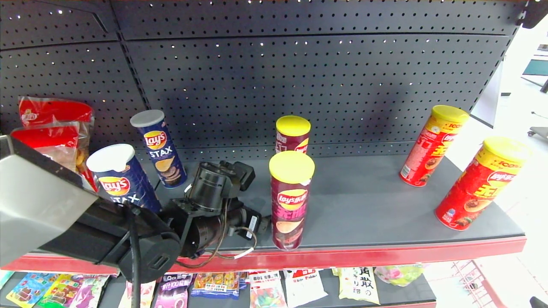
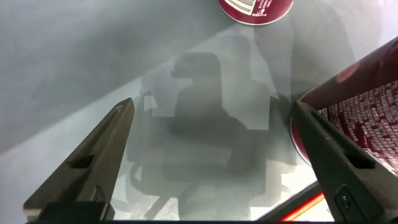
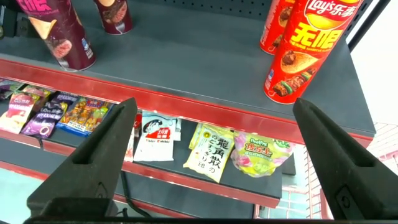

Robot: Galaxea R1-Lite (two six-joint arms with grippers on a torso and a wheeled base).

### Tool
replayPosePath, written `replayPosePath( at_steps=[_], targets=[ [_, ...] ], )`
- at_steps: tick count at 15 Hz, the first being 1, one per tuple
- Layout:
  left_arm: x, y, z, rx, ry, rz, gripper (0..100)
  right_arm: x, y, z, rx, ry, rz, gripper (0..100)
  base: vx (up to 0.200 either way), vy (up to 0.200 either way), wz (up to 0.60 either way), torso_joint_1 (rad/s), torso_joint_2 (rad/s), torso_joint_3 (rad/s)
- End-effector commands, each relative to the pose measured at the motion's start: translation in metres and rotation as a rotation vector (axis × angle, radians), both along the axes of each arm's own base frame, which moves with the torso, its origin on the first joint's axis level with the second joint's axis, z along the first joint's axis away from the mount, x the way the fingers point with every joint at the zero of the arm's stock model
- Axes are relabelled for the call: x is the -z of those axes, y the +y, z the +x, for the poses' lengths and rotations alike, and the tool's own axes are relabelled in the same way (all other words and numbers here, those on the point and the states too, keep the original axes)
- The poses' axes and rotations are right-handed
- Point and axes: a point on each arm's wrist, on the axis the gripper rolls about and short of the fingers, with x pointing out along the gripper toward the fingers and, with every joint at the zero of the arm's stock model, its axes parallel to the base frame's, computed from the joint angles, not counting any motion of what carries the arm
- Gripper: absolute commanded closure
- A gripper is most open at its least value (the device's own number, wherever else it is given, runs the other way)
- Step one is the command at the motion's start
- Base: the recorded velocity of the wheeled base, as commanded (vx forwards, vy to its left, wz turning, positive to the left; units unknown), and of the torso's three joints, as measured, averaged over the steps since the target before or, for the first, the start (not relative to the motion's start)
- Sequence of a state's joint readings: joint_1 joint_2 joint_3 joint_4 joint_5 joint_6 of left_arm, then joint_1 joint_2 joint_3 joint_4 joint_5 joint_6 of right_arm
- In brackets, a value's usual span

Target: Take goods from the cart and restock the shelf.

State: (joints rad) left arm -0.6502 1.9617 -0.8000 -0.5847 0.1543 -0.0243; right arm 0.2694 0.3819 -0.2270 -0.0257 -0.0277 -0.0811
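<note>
The left arm [image 1: 98, 231] pairs a pale grey boxy link with black joints and a dark cylindrical wrist motor [image 1: 212, 186]; thin white-tagged wires [image 1: 246, 252] loop below that motor.

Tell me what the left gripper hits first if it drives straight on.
Left gripper: likely the bare shelf between its open jaws, though depth is unclear; the front maroon can stands just off to one side.

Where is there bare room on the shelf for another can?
Widest bare patch: the shelf between the maroon cans and the red cans, front edge to back wall. The gap between the blue cans and the maroon cans holds the open left gripper. The left end is crowded: blue cans, then red bags.
</note>
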Motion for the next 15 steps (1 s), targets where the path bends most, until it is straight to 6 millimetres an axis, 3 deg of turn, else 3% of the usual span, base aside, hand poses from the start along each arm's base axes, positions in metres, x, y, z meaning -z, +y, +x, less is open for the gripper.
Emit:
replayPosePath(
  at_steps=[1, 5, 9, 12, 14, 15],
  targets=[
    [-0.002, 0.001, -0.001, -0.003, -0.002, -0.003, 0, 0.002, 0.0, 0.0, -0.001, 0.007, -0.002, 0, 0.0, 0.0, 0.0, 0.0, 0.0, 0.0],
    [-0.027, 0.012, -0.013, 0.004, -0.044, -0.044, 0, 0.01, 0.0, 0.001, -0.002, 0.052, -0.011, 0, 0.0, 0.0, 0.0, 0.0, 0.0, 0.0],
    [-0.045, 0.052, -0.041, -0.011, -0.036, -0.062, 0, 0.023, 0.0, 0.001, -0.005, 0.104, -0.026, 0, 0.0, 0.0, 0.0, 0.0, 0.0, 0.0],
    [-0.061, 0.093, -0.096, 0.02, -0.039, -0.099, 0, 0.029, 0.0, 0.001, -0.002, 0.142, -0.039, 0, 0.0, 0.0, 0.0, 0.0, 0.0, 0.0],
    [-0.078, 0.108, -0.121, 0.049, -0.044, -0.121, 0, 0.031, 0.0, -0.002, -0.006, 0.14, -0.04, 0, 0.0, 0.0, 0.0, 0.0, 0.0, 0.0],
    [-0.092, 0.126, -0.15, 0.062, -0.053, -0.133, 0, 0.032, -0.001, -0.004, 0.01, 0.128, -0.038, 0, 0.0, 0.0, 0.0, 0.0, 0.0, 0.0]
  ],
)
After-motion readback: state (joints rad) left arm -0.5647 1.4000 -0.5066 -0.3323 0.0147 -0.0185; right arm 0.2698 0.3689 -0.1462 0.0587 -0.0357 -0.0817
